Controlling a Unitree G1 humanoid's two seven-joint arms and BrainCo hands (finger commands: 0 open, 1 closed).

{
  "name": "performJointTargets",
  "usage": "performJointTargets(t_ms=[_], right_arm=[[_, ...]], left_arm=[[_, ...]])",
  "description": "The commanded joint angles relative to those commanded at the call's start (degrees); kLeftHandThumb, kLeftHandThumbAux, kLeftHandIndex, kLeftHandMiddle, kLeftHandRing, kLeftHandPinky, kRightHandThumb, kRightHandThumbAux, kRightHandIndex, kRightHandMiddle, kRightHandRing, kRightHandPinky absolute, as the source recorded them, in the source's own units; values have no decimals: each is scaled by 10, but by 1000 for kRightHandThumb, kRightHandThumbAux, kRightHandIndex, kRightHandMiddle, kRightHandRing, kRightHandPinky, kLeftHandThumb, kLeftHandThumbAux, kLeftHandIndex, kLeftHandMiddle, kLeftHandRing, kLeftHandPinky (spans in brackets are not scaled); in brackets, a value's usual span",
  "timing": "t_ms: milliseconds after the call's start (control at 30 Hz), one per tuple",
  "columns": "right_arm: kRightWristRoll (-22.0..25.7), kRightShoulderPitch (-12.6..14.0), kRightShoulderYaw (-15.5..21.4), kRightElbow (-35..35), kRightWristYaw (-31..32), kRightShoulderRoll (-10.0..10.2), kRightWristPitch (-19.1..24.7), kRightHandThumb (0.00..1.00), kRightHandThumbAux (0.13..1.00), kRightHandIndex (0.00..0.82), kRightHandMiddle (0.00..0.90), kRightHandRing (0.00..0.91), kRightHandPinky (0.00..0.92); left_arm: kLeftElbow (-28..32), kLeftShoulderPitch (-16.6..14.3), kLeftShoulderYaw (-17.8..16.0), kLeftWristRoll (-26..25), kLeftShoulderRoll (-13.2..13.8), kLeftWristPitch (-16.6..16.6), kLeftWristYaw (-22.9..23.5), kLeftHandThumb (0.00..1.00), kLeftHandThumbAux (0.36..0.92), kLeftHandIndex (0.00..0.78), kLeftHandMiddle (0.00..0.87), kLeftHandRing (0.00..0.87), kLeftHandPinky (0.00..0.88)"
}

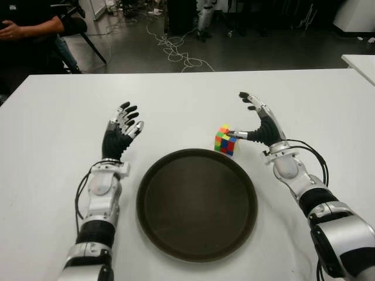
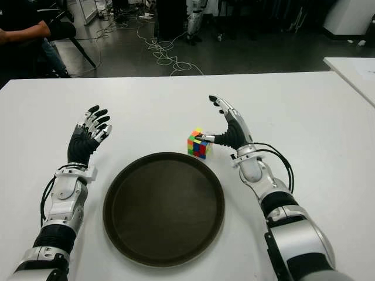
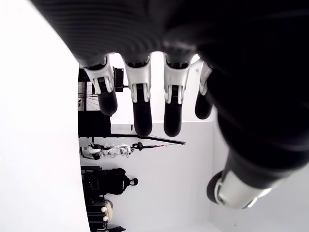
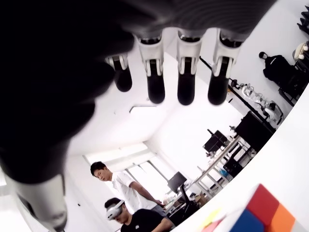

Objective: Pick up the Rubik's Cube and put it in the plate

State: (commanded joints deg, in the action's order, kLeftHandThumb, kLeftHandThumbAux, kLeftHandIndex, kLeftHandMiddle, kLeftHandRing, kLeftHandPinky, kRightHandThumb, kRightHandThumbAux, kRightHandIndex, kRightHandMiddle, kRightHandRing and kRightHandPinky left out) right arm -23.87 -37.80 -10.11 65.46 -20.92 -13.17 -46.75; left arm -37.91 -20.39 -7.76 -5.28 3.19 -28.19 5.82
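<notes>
A white table holds a round plate of plain dark brown, slightly glossy. Beside it sits a Rubik's Cube in a scrambled patchwork of red, green, yellow, blue and orange squares. Both robot hands, the left hand and right hand, are black with silver-white finger segments above silver forearms.

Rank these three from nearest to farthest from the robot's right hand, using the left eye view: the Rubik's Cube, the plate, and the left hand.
1. Rubik's Cube: right beside the right hand, its thumb at the cube, on the table beyond the plate's far right rim.
2. Plate: in front of the robot, between both arms.
3. Left hand: open, across the plate on its left side.
</notes>
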Motion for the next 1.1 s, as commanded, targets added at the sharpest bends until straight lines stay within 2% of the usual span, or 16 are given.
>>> performJointTargets(t_ms=[100, 300, 467, 867, 1100], right_arm=[[-7, 0, -5, -2, -11, -2, 2, 0, 758, 100, 113, 159, 237], [-27, -1, -20, -6, -25, -7, 20, 0, 741, 78, 109, 134, 161], [-44, -3, -34, -11, -25, -13, 38, 0, 713, 57, 93, 112, 140], [-62, 0, -63, -37, 9, -27, 79, 0, 617, 22, 50, 57, 81], [-78, 3, -80, -54, 26, -35, 103, 0, 581, 18, 43, 46, 58]], left_arm=[[1, 1, -1, -1, -1, -2, 0, 5, 722, 139, 195, 160, 100], [3, 1, -1, -1, -2, 2, 0, 1, 732, 138, 187, 150, 92], [4, 2, 0, 3, -2, 1, -5, 6, 732, 140, 193, 153, 100], [20, 7, 5, 8, -1, 13, -9, 0, 729, 134, 189, 153, 89], [18, 7, 3, 1, -3, 8, -3, 0, 725, 135, 191, 154, 91]])
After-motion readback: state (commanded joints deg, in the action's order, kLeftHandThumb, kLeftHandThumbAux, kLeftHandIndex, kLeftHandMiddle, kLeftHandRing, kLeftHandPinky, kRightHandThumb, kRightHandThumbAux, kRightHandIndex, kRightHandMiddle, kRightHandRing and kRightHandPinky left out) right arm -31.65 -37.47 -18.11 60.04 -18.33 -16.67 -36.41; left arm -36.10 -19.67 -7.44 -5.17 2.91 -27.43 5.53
